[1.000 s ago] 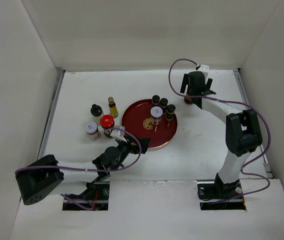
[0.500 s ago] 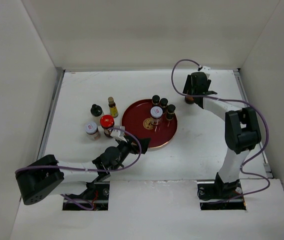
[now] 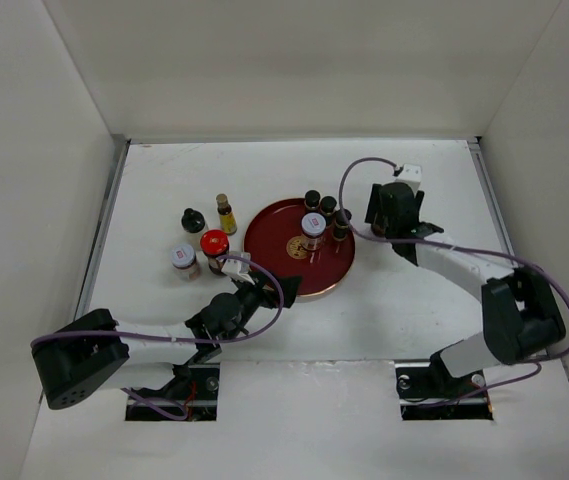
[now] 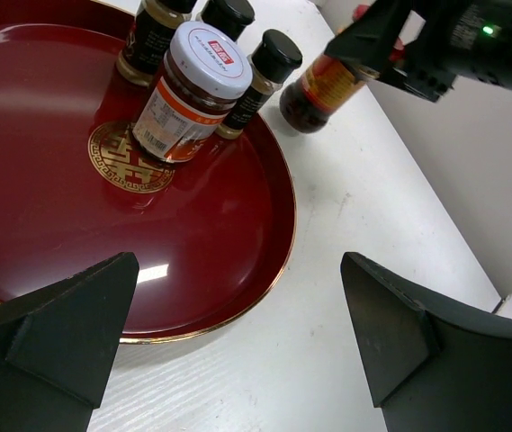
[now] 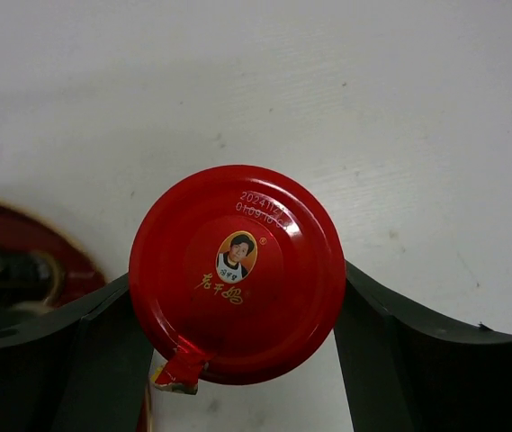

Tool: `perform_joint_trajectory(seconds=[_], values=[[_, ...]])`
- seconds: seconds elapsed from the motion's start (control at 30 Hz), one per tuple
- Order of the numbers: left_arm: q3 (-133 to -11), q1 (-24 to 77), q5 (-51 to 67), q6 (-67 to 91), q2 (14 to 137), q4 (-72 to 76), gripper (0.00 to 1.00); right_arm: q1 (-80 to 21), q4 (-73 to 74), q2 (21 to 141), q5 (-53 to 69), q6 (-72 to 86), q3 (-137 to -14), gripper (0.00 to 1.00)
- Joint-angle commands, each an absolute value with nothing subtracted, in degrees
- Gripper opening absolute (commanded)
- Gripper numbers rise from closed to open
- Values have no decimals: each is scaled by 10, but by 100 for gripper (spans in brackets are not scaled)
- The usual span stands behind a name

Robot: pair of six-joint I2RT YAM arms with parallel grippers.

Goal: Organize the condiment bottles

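Observation:
My right gripper [image 3: 378, 213] is shut on a red-capped jar [image 5: 237, 271], its fingers [image 5: 390, 360] pressed against both sides below the lid. The jar [image 4: 319, 89] hangs tilted just off the right rim of the round red tray [image 3: 274, 262]. On the tray stand a white-lidded jar [image 3: 312, 229] and three dark black-capped bottles [image 3: 327, 208]. Left of the tray stand a black-capped bottle [image 3: 193, 218], a slim yellow bottle [image 3: 226, 213], another red-capped jar [image 3: 214, 242] and a white-lidded jar [image 3: 183, 259]. My left gripper [image 4: 238, 333] is open and empty at the tray's near edge.
White walls enclose the table on the left, back and right. A purple cable [image 3: 354, 180] loops over the right arm. The left arm [image 3: 144, 335] lies low along the near left of the table.
The right gripper closed on the red-capped jar at the back of the table and carried it nearer, to the tray's right rim. The left arm has stayed still.

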State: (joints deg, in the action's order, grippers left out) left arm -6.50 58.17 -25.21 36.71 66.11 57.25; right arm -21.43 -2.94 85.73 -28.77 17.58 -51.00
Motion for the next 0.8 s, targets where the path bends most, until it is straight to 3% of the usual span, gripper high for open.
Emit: perform_joint_trajectory(seconds=[0.0, 0.27, 0.77], values=[[-84, 584, -248, 374, 661, 604, 100, -266, -93, 765, -347, 183, -490, 50], [-86, 586, -248, 374, 665, 606, 100, -376, -48, 676, -378, 225, -447, 49], [-91, 581, -253, 375, 665, 599, 100, -463, -118, 761, -353, 250, -464, 48]])
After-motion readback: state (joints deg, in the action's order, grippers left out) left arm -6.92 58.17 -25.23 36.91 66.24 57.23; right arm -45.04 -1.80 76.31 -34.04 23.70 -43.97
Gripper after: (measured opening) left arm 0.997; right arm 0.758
